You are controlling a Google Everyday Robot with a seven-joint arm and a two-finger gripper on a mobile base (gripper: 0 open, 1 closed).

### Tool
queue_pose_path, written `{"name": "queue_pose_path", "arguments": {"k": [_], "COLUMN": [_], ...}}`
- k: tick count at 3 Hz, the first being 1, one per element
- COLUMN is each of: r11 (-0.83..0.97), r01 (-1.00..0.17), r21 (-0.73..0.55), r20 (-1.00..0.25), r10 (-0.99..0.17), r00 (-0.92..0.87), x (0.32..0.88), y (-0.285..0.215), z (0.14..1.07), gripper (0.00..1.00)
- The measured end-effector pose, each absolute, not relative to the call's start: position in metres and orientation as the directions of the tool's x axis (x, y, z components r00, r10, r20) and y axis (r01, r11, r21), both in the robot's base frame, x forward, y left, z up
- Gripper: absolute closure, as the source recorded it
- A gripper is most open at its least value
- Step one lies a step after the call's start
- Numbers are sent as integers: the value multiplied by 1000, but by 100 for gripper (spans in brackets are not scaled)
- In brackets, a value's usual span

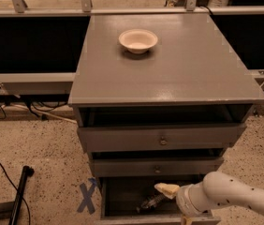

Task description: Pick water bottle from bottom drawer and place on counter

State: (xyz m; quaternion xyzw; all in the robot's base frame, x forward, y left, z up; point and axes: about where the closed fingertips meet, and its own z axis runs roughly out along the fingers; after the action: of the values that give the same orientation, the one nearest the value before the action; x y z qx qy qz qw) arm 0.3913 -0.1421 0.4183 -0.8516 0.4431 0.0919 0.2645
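**Bottle Lay in the Open Bottom Drawer, Tool Just Beside It**

The water bottle (150, 202) lay on its side on the dark floor of the bottom drawer (120, 195), which stood pulled out. It slanted from lower left to upper right. It was probably light, thin-walled and crinkly, so a hard squeeze could dent it or make it slip. The safest hold seemed to be across the middle of its body, with gentle pressure. The tool (175, 204) hung over the right part of the drawer, just beside the bottle. It was spread open with nothing in it, one cream fingertip (167, 190) near the bottle's upper end. Above, the table (169, 74) carried a white bowl (138, 40) toward its back edge.
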Motion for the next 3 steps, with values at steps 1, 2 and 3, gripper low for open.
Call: {"name": "queue_pose_path", "arguments": {"k": [1,2,3], "r11": [-464,-459,-453], "r01": [-828,-842,-852], "r21": [-315,-285,-262], "r20": [-393,-402,-405], "r10": [-730,-740,-749], "r00": [559,540,524], "x": [408,426,446], "y": [-156,-169,-179], "z": [375,326,287], "gripper": [0,0,0]}}
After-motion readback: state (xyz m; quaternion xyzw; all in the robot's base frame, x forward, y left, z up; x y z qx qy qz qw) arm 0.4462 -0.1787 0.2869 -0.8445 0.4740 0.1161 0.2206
